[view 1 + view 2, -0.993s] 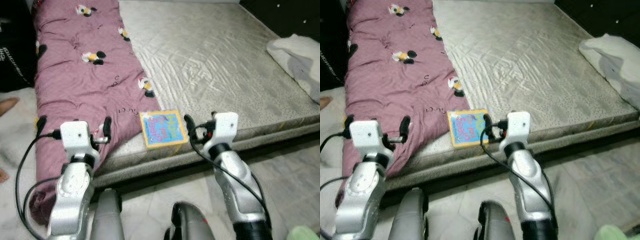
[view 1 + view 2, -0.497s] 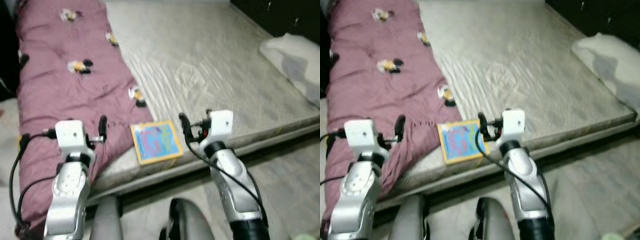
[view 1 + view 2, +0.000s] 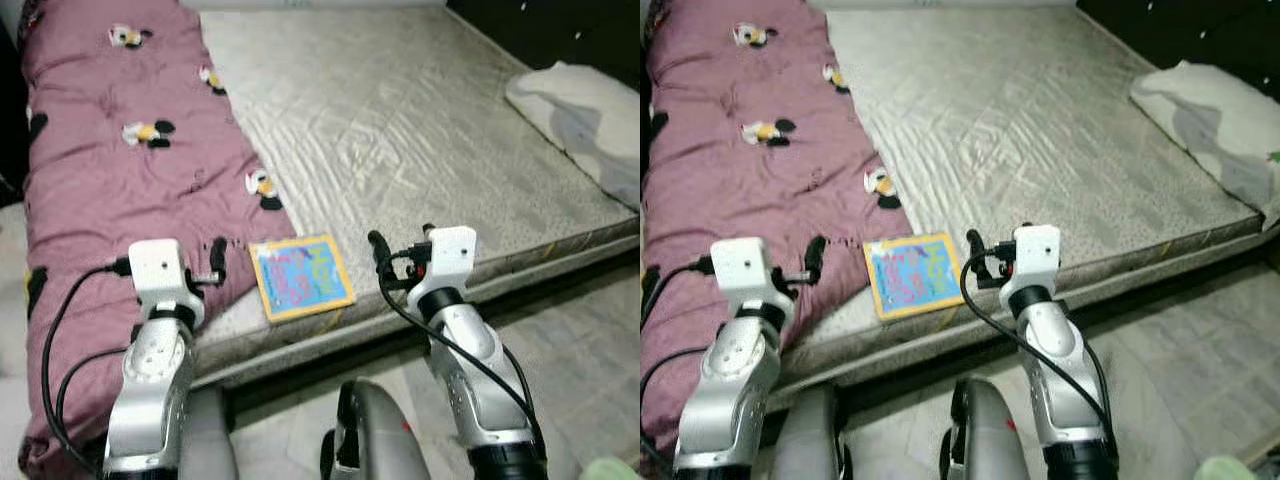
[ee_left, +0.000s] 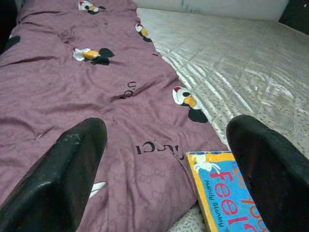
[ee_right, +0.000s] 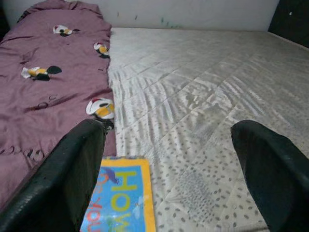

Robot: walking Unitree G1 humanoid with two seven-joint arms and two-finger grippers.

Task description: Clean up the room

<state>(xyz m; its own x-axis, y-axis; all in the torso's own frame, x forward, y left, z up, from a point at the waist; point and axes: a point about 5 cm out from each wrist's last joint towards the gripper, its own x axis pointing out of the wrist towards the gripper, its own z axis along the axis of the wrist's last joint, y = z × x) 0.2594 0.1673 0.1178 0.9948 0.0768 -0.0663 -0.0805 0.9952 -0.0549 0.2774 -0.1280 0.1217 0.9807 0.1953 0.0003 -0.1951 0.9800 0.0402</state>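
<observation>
Bare grey mattress point(image 3: 420, 130) fills most of the head views, floor tiles below its near edge; robot stands at the foot side with both arms raised over that edge. Far left: purple quilt point(image 3: 110, 190) with cartoon prints runs up the mattress's left side and hangs off the near corner toward the floor. Left hand point(image 3: 180, 265) hovers over the quilt's lower part, fingers spread wide, nothing between them; the left wrist view looks between the two black fingers point(image 4: 72, 169) at quilt and the book corner. Just right of it lies the book point(image 3: 299, 277), blue cover with yellow border, flat near the mattress's near edge, its left side touching or just beside the quilt edge. Right hand point(image 3: 400, 250) sits just right of the book, also open and empty; the right wrist view has the book at the inner side of one finger point(image 5: 72, 169). Far right: white crumpled bedding or pillow point(image 3: 585, 120) on the mattress's right edge, well apart from both hands. Judged step: approach to the book, both hands bracketing it, no contact yet. Next move likely calls for one hand to shift inward and drop so a finger slides under the book's near edge, since it lies flat on a soft mattress; the thin cover may be hard to pinch. Quilt still untidy, so cleanup looks early.
</observation>
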